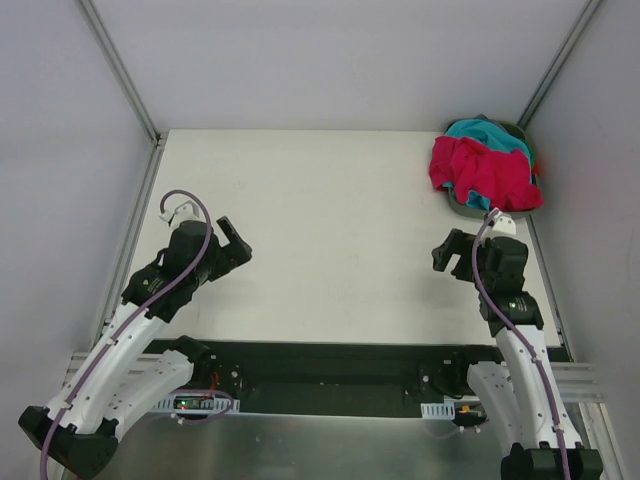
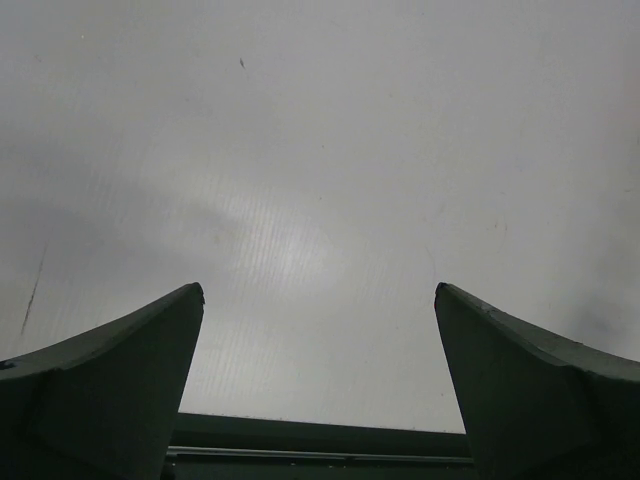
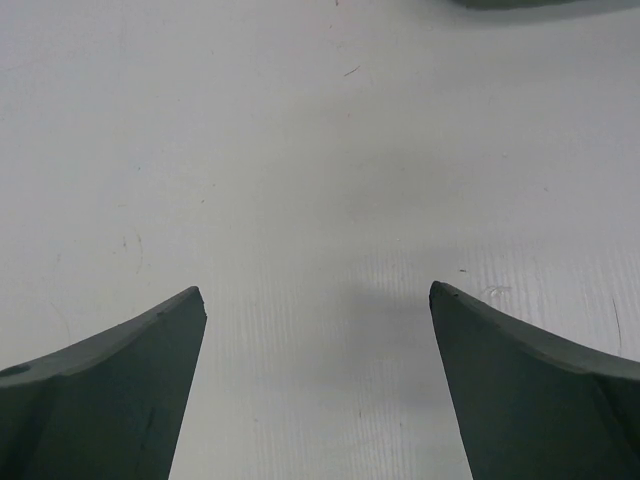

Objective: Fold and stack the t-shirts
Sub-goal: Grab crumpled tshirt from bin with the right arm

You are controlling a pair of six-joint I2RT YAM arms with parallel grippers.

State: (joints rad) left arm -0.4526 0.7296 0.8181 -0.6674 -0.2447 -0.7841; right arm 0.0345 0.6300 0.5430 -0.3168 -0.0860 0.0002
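Note:
Two crumpled t-shirts lie heaped in a dark tray [image 1: 468, 209] at the table's far right corner: a crimson-red one [image 1: 485, 172] on top, a teal one [image 1: 483, 132] under and behind it. My right gripper [image 1: 451, 252] hovers open over bare table just in front of the heap; nothing sits between its fingers [image 3: 110, 390]. Over the left side of the table my left gripper [image 1: 234, 241] is open too, its fingers [image 2: 100, 385] framing only the white surface. Neither wrist view shows any cloth.
The white tabletop [image 1: 330, 230] is bounded by grey walls and metal rails at left [image 1: 135, 230] and right [image 1: 545, 260]. A black bar [image 1: 320, 365] with the arm bases runs along the near edge. The tray's rim [image 3: 520, 3] peeks in at the top of the right wrist view.

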